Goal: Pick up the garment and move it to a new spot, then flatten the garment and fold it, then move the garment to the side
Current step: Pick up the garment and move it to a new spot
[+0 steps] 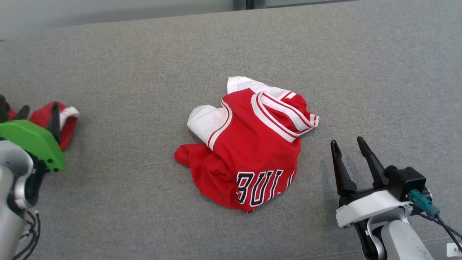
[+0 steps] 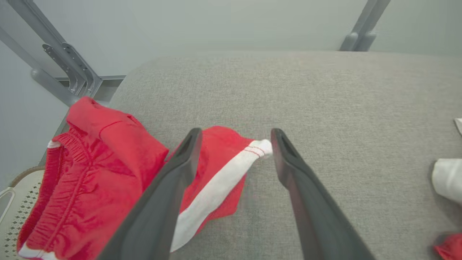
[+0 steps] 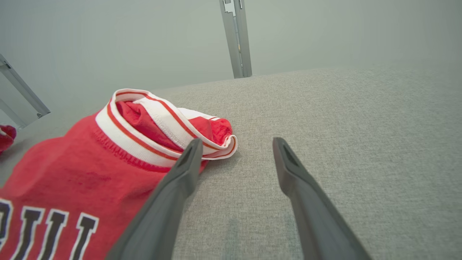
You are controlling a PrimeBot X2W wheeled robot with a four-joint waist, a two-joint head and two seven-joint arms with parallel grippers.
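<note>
Here, nearest me at the lower right of the head view, the right gripper point(image 1: 347, 141) stands with its two dark fingers spread wide and holding nothing, tips pointing up the frame. At the lower left, the left gripper point(image 2: 236, 131) is likewise spread; its wrist view shows the fingers either side of the white-striped hem of a pair of red shorts point(image 2: 90, 162), with no grip on the cloth. I judge the garment to handle to be the red jersey point(image 1: 252, 151), crumpled in the middle of the frame on the grey padded surface point(image 1: 144, 72). Its long axis runs roughly up and down the frame: black lettering at the lower end, white panels at the upper end, and the ribbed striped trim turned toward the upper right. The jersey lies just left of the right gripper and well apart from the left one, so the right arm is the nearer for a pick-up.
</note>
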